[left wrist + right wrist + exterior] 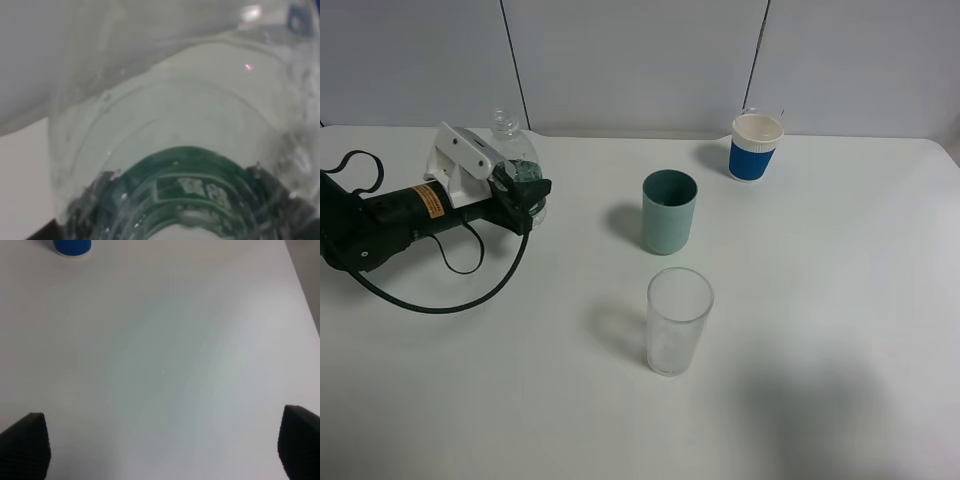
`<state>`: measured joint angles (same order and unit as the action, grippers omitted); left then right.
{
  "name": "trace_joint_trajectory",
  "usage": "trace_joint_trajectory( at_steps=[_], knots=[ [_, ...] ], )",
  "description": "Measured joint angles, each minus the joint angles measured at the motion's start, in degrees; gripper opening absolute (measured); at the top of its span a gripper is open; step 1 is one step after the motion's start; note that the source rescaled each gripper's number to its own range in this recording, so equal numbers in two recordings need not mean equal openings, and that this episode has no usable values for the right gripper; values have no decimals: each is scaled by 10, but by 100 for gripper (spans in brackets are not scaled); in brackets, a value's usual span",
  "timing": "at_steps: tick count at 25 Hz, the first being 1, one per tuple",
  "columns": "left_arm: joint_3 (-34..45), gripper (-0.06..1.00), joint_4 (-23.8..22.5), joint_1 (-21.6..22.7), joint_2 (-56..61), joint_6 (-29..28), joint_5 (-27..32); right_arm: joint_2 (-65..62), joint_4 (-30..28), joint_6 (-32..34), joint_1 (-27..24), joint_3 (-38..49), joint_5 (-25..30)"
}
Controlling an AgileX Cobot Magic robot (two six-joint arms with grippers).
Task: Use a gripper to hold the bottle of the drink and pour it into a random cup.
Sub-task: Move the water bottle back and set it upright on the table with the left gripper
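The bottle (512,148) is small and clear, with a dark green label, and stands upright at the back left of the table. Watery drink (175,115) shows through its plastic. My left gripper (527,195) comes in from the left and its black fingers (536,188) are shut on the bottle at label height. In the left wrist view the bottle (190,185) fills the frame. The teal-green cup (669,210) stands upright to the right of the bottle, apart from it. My right gripper (160,445) is open and empty above bare table, and is outside the exterior view.
A taller clear tumbler (678,320) stands in front of the teal cup. A blue-and-white paper cup (756,146) stands at the back right, and also shows in the right wrist view (72,246). The left arm's black cable (450,300) loops on the white table (840,300).
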<state>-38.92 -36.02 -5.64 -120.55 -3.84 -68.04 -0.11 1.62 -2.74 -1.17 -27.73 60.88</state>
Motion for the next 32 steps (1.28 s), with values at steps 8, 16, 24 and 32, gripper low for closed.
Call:
trace_joint_trajectory(
  at_steps=[8,16,24,32],
  knots=[
    [2,4,0,0,-16,1,-3,0,0,0,0,0,0],
    [2,4,0,0,-16,0,-5,0,0,0,0,0,0],
    [2,70,6,0,-14,-40,-8,0,0,0,0,0,0],
    [37,93,21,0,53,-62,31,0,0,0,0,0,0]
  ],
)
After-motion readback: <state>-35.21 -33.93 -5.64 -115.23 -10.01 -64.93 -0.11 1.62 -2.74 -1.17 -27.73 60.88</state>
